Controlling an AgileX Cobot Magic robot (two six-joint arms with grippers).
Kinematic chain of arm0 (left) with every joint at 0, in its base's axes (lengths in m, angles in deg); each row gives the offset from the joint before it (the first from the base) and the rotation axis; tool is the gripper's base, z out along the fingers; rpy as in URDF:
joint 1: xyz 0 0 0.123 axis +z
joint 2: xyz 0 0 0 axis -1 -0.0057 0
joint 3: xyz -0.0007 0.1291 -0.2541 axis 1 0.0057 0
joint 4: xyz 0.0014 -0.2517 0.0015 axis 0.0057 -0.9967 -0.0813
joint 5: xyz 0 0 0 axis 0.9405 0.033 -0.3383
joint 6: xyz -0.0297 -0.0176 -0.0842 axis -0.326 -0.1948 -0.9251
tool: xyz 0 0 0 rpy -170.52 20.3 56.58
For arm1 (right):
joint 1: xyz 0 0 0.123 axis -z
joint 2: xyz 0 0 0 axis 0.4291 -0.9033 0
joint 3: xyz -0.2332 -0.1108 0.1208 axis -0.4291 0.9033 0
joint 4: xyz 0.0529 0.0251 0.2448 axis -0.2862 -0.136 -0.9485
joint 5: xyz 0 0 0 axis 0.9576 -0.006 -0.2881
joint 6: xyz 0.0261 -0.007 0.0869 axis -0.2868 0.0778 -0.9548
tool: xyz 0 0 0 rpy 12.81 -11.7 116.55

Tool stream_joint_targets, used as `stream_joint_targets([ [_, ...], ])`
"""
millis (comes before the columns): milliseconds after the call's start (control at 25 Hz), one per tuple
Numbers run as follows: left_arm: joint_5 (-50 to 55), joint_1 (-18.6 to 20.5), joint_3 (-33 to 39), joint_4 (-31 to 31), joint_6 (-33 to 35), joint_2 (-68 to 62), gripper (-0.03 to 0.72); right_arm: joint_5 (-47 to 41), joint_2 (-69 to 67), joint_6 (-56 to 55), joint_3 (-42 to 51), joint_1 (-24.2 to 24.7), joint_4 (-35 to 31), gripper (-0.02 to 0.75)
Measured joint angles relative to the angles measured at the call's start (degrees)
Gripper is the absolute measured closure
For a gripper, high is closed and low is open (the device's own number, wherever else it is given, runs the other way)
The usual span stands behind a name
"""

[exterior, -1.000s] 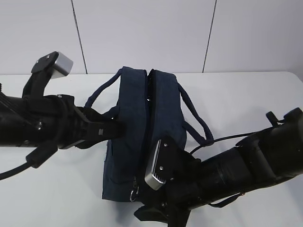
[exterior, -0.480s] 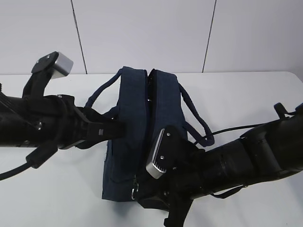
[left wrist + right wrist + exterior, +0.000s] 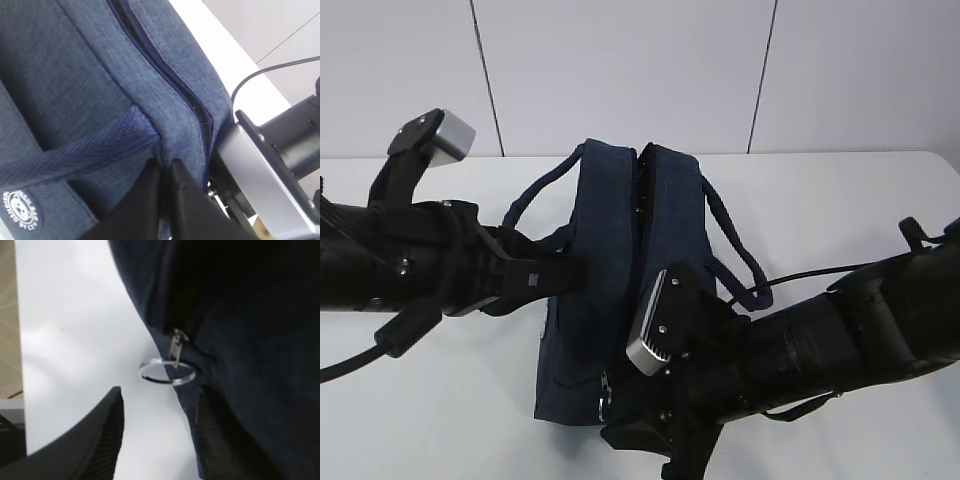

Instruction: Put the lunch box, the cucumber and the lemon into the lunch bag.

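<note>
Plainly the bag is being closed or opened at its zipper, so this looks like the zip step and not the loading step. The lunch bag [image 3: 620, 290] stands upright in the middle of the white table [image 3: 840, 200], its two halves pressed close along the top seam, handles drooping to either side. The lunch box, cucumber and lemon show in no view (whether they are inside cannot be told).

The left gripper [image 3: 162, 172] has its jaws pinched together on the bag's side fabric just under the strap [image 3: 75, 150], steadying it. The right gripper [image 3: 157, 425] sits at the bag's near lower end, jaws parted with a clear gap, one finger on bare table and the other against the cloth; nothing lies between them.

The metal ring pull [image 3: 166, 372] hangs just ahead of those open jaws, free. The next move, I judge, calls for easing forward to straddle the ring. The right arm's cable [image 3: 810, 275] trails near a handle and might snag.
</note>
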Motion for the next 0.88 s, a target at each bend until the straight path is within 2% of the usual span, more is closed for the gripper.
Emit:
stream_joint_targets([
  [360,0.0,0.0,0.0,0.0,0.0,0.0,0.687,-5.3,0.0,-4.3,-1.2,0.0,0.0,0.386],
  [880,0.4,0.0,0.0,0.0,0.0,0.0,0.687,-6.8,-2.7,-4.5,-2.0,0.0,0.0,0.384],
])
